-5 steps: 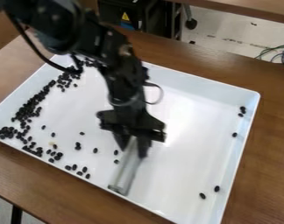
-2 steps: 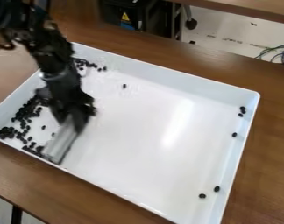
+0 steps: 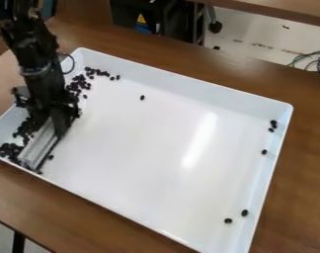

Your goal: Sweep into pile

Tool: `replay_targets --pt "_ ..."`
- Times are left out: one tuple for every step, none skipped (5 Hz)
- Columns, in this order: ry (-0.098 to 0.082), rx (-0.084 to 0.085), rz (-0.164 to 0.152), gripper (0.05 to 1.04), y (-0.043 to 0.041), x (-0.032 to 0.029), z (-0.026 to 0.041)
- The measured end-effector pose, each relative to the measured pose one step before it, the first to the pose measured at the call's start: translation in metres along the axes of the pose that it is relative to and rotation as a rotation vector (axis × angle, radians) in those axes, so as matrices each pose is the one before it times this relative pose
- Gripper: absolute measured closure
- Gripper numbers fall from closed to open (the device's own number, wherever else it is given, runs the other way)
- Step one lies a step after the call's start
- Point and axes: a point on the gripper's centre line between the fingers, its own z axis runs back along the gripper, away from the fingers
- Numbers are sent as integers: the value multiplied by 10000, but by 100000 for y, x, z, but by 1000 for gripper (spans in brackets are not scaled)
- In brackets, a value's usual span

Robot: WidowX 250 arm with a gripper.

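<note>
1 pincer (image 3: 51,129) closed on 1 bar (image 3: 38,148) | 1 tray (image 3: 146,148) | black beans (image 3: 7,149) clumped, uncountable

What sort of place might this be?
Probably a robotics lab: a black robot arm hangs over a white rectangular tray, and a black case with a yellow warning label stands behind.
</note>
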Motion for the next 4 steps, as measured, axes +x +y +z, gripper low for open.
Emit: replay_targets --pt "27 17 -237 728 -1141 432 397" --pt "-144 -154 -390 728 -3105 557 1210" --pt "-325 -291 -53 728 -4301 344 1310" --pt "-160 35 1260 728 -1435 626 145"
